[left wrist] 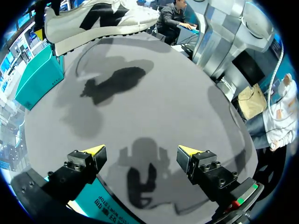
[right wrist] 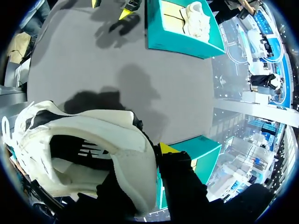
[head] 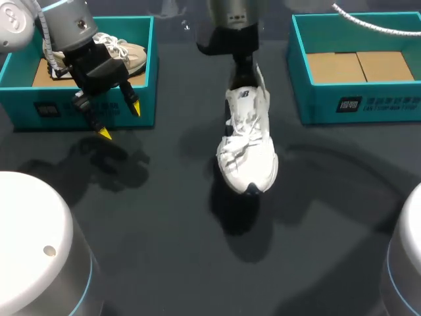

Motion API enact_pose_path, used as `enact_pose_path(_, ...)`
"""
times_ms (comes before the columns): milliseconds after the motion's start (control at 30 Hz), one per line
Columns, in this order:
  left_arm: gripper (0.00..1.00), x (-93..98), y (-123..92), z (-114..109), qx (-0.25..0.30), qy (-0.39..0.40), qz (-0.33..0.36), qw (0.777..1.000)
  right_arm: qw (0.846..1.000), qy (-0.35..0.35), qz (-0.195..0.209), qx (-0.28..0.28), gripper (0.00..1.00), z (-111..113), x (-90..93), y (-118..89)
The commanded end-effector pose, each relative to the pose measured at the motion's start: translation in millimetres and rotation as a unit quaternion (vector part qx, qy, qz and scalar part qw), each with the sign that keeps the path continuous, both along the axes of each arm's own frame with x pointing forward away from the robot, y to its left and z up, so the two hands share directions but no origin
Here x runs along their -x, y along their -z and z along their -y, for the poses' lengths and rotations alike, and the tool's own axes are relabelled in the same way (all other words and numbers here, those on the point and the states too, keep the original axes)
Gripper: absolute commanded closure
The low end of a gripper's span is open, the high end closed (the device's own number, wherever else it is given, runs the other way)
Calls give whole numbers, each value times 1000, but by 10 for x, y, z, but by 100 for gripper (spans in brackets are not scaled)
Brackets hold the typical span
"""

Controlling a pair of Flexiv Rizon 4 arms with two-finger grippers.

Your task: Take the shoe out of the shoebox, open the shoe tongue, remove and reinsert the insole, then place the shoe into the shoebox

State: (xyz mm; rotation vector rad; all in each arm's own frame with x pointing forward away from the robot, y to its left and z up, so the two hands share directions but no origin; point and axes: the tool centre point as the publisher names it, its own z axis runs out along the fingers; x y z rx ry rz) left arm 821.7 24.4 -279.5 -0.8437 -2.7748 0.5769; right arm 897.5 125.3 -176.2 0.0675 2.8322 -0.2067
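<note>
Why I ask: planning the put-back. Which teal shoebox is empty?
The right shoebox: only its bare cardboard floor shows. The left shoebox holds a pale shoe.

We see a white shoe (head: 248, 141) at centre, a teal left shoebox (head: 20, 99) and right shoebox (head: 316, 105), both floored tan, on a dark grey table (head: 164, 230).

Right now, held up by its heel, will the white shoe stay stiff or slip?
Probably light: the white shoe hangs from one pinch on its heel collar. Its sole shows no sag, so likely stiff. The padded collar looks soft and might slip.
</note>
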Motion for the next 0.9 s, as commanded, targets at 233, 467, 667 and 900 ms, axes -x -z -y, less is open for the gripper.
enact_pose_path(233,0,1,-5,-3,-1,1,0,1000,999,32,-6,36,100,639,-685,-505)
enact_pose_path(467,0,1,-5,-3,-1,1,0,1000,999,32,-6,36,100,639,-685,-505)
enact_pose_path(667,0,1,-5,-3,-1,1,0,1000,999,32,-6,36,100,639,-685,-505)
enact_pose_path(900,0,1,-5,-3,-1,1,0,1000,998,47,27,40,100,1305,-878,-656)
